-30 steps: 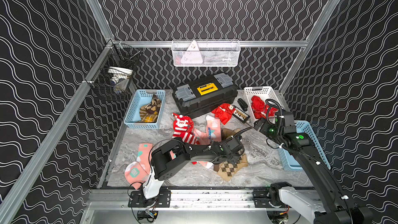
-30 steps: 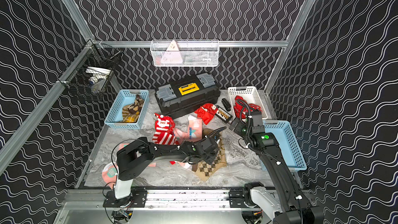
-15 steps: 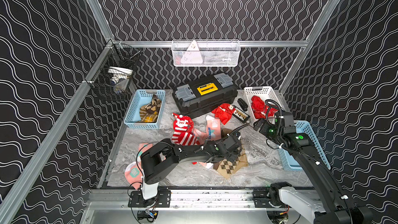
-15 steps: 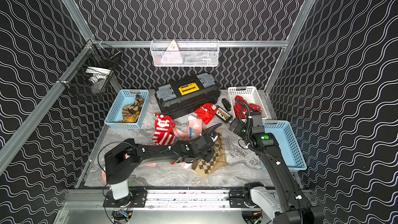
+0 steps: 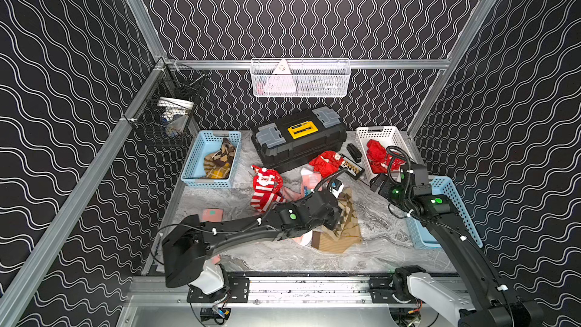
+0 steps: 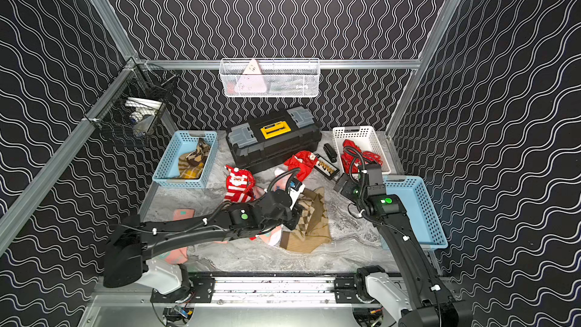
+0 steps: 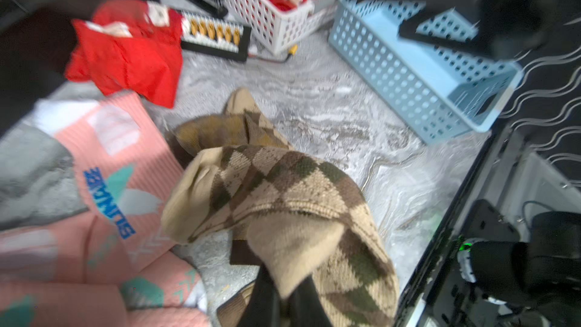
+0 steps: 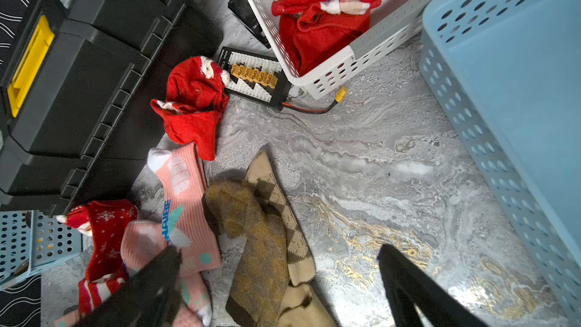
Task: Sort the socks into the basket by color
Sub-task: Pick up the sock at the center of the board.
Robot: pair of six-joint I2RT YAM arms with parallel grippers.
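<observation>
My left gripper (image 7: 281, 301) is shut on a tan-brown argyle sock (image 7: 283, 190), whose bunched fabric drapes over the fingers. In both top views the left gripper (image 5: 333, 212) (image 6: 290, 212) sits over that sock (image 5: 347, 215) mid-table. A mustard plaid sock (image 8: 251, 231) lies against it. Salmon-pink socks (image 7: 119, 165) and a red Santa striped sock (image 5: 265, 185) lie beside it. Another red sock (image 5: 325, 162) is by the toolbox. My right gripper (image 8: 279, 278) hangs open above the table, holding nothing.
A blue basket (image 5: 191, 158) at the left holds tan and mustard socks. The white basket (image 5: 393, 133) holds red socks, and next to it stands a blue basket (image 5: 456, 202). Black toolbox (image 5: 298, 143), stapler (image 5: 353, 152) and connector board (image 5: 352, 166) sit at the back.
My left gripper has closed on the argyle sock and the left arm's elbow has swung down and to the left. The right arm has barely moved.
</observation>
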